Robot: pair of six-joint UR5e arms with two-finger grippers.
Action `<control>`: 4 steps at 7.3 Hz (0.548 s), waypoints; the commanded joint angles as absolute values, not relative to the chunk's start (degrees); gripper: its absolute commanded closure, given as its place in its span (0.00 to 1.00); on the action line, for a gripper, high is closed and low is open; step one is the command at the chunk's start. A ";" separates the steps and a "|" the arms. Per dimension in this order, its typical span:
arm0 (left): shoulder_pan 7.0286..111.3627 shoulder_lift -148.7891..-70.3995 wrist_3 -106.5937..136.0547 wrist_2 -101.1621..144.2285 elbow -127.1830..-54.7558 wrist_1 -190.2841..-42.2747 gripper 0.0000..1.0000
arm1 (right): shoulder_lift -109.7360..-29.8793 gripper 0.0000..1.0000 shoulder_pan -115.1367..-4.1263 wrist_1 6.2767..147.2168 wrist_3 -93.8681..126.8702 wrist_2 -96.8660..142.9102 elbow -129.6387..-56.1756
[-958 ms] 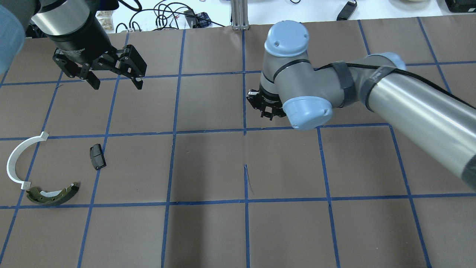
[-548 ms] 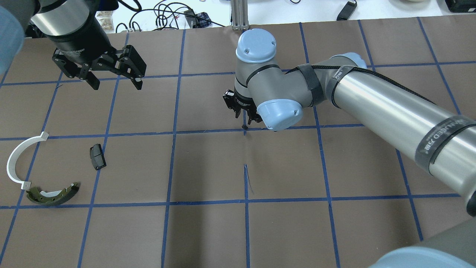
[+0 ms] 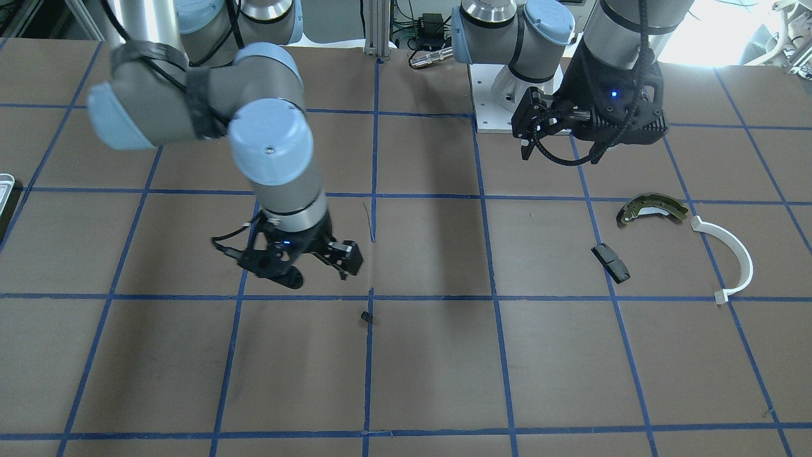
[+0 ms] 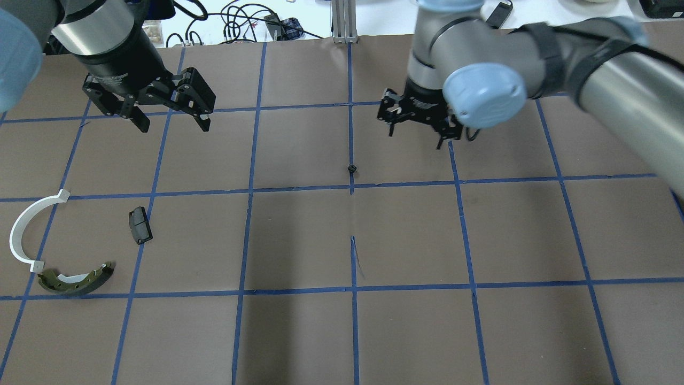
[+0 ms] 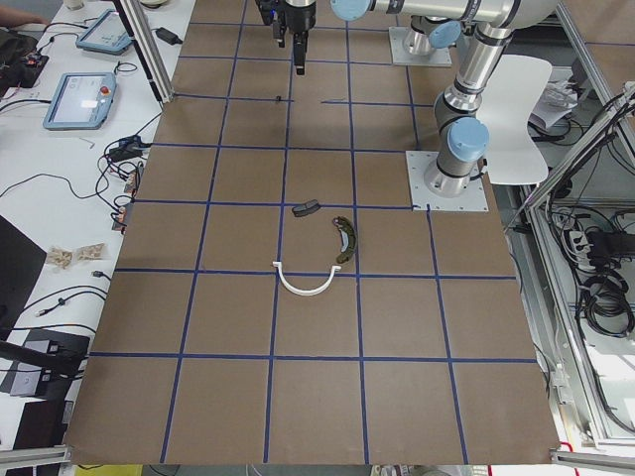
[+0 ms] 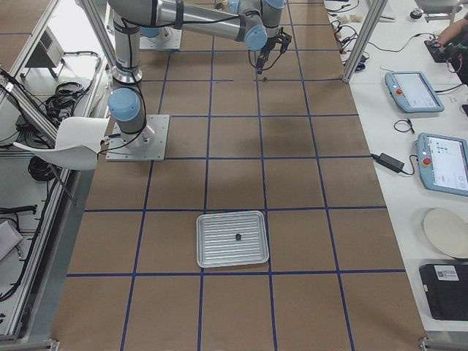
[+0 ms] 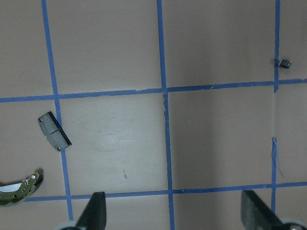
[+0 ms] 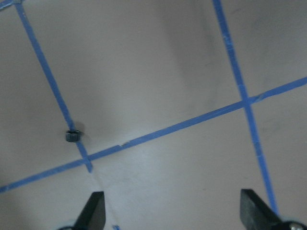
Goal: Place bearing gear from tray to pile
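The bearing gear (image 4: pixel 352 169), a tiny black ring, lies alone on the brown table on a blue tape line; it also shows in the front view (image 3: pixel 366 317) and both wrist views (image 7: pixel 286 63) (image 8: pixel 73 135). My right gripper (image 4: pixel 415 136) is open and empty, above the table to the gear's right. My left gripper (image 4: pixel 173 125) is open and empty at the far left. The pile lies at the near left: olive brake shoe (image 4: pixel 75 280), white half-ring (image 4: pixel 24 235), black pad (image 4: pixel 140 225). The tray (image 6: pixel 232 239) shows in the right exterior view.
A small dark part (image 6: pixel 238 236) lies in the tray. The tray's edge (image 3: pixel 3 190) just shows in the front view. Blue tape lines grid the table. Cables (image 4: pixel 240 21) and an aluminium post (image 4: pixel 344 21) lie past the far edge.
The right gripper was low over the table centre; it has opened, risen and moved right and back, leaving the gear on the tape line. The left gripper has hardly moved.
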State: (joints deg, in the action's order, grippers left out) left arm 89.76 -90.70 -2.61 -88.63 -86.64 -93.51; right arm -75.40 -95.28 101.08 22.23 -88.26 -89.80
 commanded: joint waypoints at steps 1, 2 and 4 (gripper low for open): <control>93.66 -96.99 1.11 -83.18 -87.10 -89.25 0.00 | -81.72 0.00 -78.74 91.59 -7.07 -94.27 -89.03; 98.82 -101.38 4.88 -82.71 -87.10 -81.99 0.00 | -81.91 0.00 -70.57 91.93 -21.65 -95.70 -89.21; 102.30 -111.31 18.37 -82.18 -86.49 -69.34 0.00 | -78.95 0.00 -54.39 95.25 -44.21 -95.36 -90.86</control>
State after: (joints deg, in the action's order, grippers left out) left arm 100.16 -105.30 9.88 -82.80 -86.81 -77.60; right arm -80.75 -64.14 93.21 -30.85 -95.28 -89.72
